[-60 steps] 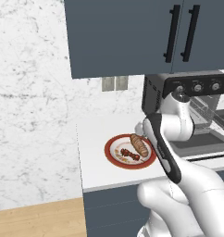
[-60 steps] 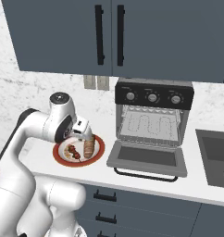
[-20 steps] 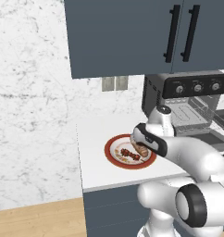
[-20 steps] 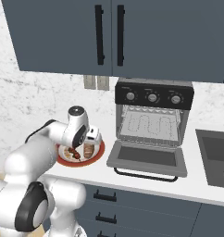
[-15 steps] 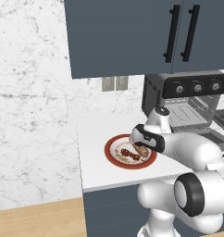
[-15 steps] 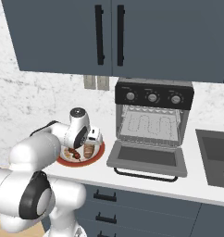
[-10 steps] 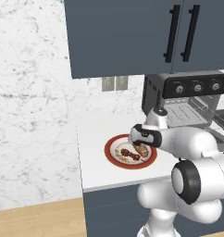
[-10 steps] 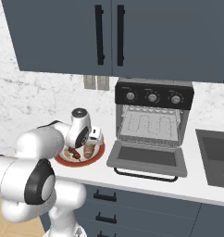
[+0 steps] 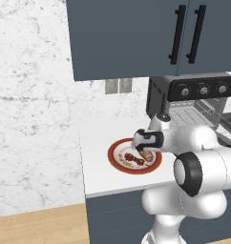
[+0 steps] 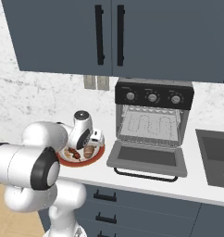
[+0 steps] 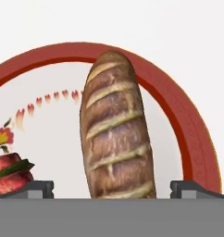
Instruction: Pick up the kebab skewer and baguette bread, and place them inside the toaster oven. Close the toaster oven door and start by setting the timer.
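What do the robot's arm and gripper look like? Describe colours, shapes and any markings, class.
The arm is built of glossy white, rounded, bulbous segments joined by dark grey to black ring-shaped joints. No cables or printed markings are visible. The gripper ends in two small dark grey, blocky finger tips, and its hand housing is white with a dark panel.

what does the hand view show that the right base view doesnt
Hand view: the baguette's scored crust up close, lying between the open gripper's tips, and the small red pattern on the plate's white face.

Right base view: the toaster oven with its door dropped open, three knobs, the wire rack inside, the sink to its right and the cabinets above.

Both: the baguette, the kebab skewer beside it and the red-rimmed plate.
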Robot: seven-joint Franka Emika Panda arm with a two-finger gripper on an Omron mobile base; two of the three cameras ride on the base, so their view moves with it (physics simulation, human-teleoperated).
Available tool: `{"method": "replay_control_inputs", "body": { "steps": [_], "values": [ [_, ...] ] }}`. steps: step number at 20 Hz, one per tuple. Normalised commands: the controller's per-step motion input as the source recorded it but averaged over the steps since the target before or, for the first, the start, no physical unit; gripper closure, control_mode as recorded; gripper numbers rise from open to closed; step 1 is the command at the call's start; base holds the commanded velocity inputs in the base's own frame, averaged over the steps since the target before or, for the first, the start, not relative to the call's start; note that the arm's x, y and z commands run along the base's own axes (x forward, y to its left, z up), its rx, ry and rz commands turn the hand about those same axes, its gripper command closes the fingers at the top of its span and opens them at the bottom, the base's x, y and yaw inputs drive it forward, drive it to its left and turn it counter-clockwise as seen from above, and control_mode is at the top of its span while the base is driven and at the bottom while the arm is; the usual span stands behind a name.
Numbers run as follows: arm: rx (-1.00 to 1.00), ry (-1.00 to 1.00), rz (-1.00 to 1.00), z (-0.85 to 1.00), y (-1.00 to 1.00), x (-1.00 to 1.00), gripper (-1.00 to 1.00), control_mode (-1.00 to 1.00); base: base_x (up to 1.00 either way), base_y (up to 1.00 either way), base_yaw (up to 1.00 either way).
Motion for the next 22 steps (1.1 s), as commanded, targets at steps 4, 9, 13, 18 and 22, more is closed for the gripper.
{"method": "replay_control_inputs", "body": {
  "steps": [4,9,13,18,22],
  "values": [
    [0.00,0.00,0.00,-0.09,0.00,0.09,-1.00,-1.00,0.00,0.00,0.00],
    [0.00,0.00,0.00,-0.08,0.00,0.10,-1.00,-1.00,0.00,0.00,0.00],
    [0.00,0.00,0.00,-0.08,0.00,0.12,-1.00,-1.00,0.00,0.00,0.00],
    [0.00,0.00,0.00,-0.10,0.00,0.09,-1.00,-1.00,0.00,0.00,0.00],
    [0.00,0.00,0.00,-0.13,0.00,0.08,-1.00,-1.00,0.00,0.00,0.00]
  ]
}}
